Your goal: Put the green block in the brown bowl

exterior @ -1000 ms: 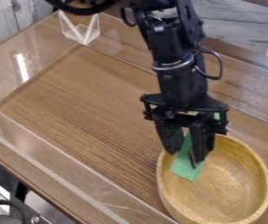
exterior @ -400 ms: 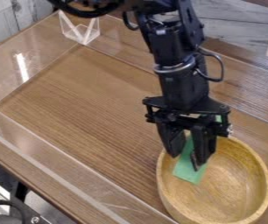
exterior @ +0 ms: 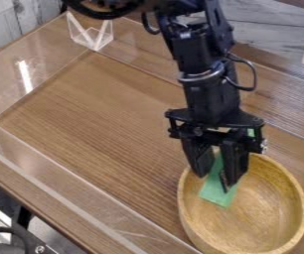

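No brand, label or writing can be read anywhere in my view. My fingers [exterior: 223, 183] are clamped on the green block [exterior: 218, 190], and I have it over the brown bowl [exterior: 247, 230], within the rim toward the bowl's upper left part as the camera sees it. The block's long axis runs up and down in the picture, leaning a little: its lower end points down and slightly to the left, toward the left side of the bowl, and its upper part goes up between my fingertips, where my own black parts hide some of it. Whether its lower end touches the wood beneath, I cannot tell. The bowl sits at the lower right of the view on the brown wooden table [exterior: 95, 124], its pale grain showing inside the thick rim. My black arm [exterior: 202, 60] comes down from the top, with a dark cable [exterior: 251, 74] looping out beside it. Well apart from me, at the upper left, stands a clear, pointed plastic-looking object [exterior: 91, 32], and at the lower left edge lies a black ring-shaped piece [exterior: 6, 238], partly cut off by the frame.
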`<control>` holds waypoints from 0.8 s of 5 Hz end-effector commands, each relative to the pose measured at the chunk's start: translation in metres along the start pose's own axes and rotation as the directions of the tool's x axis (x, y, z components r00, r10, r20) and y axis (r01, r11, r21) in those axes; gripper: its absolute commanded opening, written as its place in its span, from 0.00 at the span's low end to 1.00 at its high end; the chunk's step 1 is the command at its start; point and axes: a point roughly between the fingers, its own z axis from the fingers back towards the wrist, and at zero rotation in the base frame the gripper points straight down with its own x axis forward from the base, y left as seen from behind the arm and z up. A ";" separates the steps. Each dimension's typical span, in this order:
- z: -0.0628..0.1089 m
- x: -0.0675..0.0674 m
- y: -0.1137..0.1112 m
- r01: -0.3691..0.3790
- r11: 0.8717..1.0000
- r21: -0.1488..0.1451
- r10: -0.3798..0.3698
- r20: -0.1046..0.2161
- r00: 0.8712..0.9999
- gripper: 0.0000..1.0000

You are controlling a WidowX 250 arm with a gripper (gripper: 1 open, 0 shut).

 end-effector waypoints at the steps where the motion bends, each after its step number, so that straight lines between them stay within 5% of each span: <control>1: 0.011 0.012 -0.006 0.033 0.999 -0.008 -0.033 0.049 0.998 0.00; 4: 0.009 0.014 -0.007 0.043 0.999 -0.022 -0.042 0.040 0.998 0.00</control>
